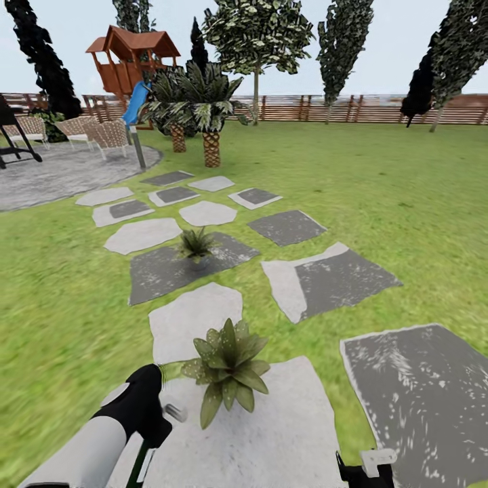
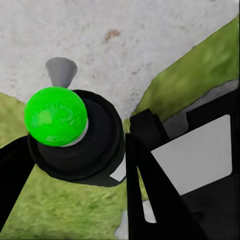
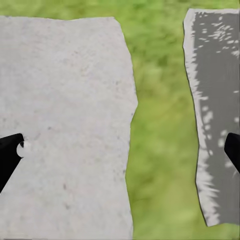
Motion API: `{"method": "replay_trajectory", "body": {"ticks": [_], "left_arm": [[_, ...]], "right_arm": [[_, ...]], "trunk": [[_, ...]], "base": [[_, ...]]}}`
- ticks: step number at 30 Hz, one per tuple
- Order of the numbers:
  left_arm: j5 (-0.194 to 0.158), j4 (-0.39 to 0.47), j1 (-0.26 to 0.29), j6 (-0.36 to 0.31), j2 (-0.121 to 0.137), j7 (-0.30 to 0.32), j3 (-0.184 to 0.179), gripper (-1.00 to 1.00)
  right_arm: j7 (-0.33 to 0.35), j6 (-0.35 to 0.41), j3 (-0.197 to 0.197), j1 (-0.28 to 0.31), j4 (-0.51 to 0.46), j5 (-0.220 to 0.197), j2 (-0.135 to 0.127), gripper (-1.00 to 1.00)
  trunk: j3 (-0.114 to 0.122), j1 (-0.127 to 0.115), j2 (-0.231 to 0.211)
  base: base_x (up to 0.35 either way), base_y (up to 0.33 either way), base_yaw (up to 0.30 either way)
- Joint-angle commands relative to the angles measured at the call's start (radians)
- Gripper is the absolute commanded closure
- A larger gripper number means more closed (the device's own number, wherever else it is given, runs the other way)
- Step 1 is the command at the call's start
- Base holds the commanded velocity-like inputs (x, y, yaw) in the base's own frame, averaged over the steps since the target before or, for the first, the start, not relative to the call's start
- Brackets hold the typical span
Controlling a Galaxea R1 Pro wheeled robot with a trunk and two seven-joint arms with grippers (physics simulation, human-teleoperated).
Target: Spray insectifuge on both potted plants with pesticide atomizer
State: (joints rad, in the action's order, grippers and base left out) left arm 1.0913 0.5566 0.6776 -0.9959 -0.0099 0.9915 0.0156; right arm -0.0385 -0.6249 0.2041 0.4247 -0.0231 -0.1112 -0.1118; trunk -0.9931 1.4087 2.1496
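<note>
Head view: the left gripper (image 1: pixel 159 407) grips the pesticide atomizer (image 1: pixel 144 461) at 7 o'clock, nozzle beside the near potted plant (image 1: pixel 229 369) on a pale stepping stone (image 1: pixel 271 440). A second potted plant (image 1: pixel 196 242) sits at 12 o'clock on a dark stepping stone farther up the path. The right gripper (image 3: pixel 120 150) spreads wide over grass.

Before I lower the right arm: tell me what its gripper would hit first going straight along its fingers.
Going by the right wrist view, the right gripper points down at the grass strip between the pale stepping stone and the dark one. Nothing stands in between; depth is unclear.
</note>
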Motion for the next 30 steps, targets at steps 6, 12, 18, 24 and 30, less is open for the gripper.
{"method": "replay_trajectory", "body": {"ticks": [6, 12, 18, 24, 30], "left_arm": [[0.010, 0.015, 0.000, -0.004, -0.004, 0.010, 0.047, 1.00], [0.010, 0.020, 0.000, -0.004, -0.004, 0.009, 0.053, 1.00], [0.010, 0.022, 0.000, -0.004, -0.004, 0.009, 0.055, 1.00], [0.010, 0.022, 0.000, -0.004, -0.004, 0.009, 0.055, 1.00], [0.010, 0.022, 0.000, -0.004, -0.004, 0.009, 0.055, 1.00]], "right_arm": [[-0.001, -0.003, 0.009, 0.000, 0.000, -0.010, 0.000, -1.00], [-0.002, -0.003, 0.009, 0.000, 0.000, -0.010, 0.000, -1.00], [-0.003, -0.003, 0.009, 0.000, 0.000, -0.010, 0.000, -1.00], [-0.003, -0.003, 0.009, 0.000, 0.000, -0.010, 0.000, -1.00], [-0.002, -0.004, 0.009, 0.000, 0.000, -0.007, -0.004, -1.00]], "trunk": [[-0.001, 0.000, 0.000], [-0.001, 0.000, 0.000], [-0.001, 0.000, 0.000], [-0.001, 0.000, 0.000], [-0.001, 0.000, 0.000]], "base": [[-0.110, -0.158, 0.042], [-0.027, -0.256, 0.035], [-0.236, -0.186, 0.263], [-0.114, -0.072, 0.180], [0.115, -0.001, 0.004]]}}
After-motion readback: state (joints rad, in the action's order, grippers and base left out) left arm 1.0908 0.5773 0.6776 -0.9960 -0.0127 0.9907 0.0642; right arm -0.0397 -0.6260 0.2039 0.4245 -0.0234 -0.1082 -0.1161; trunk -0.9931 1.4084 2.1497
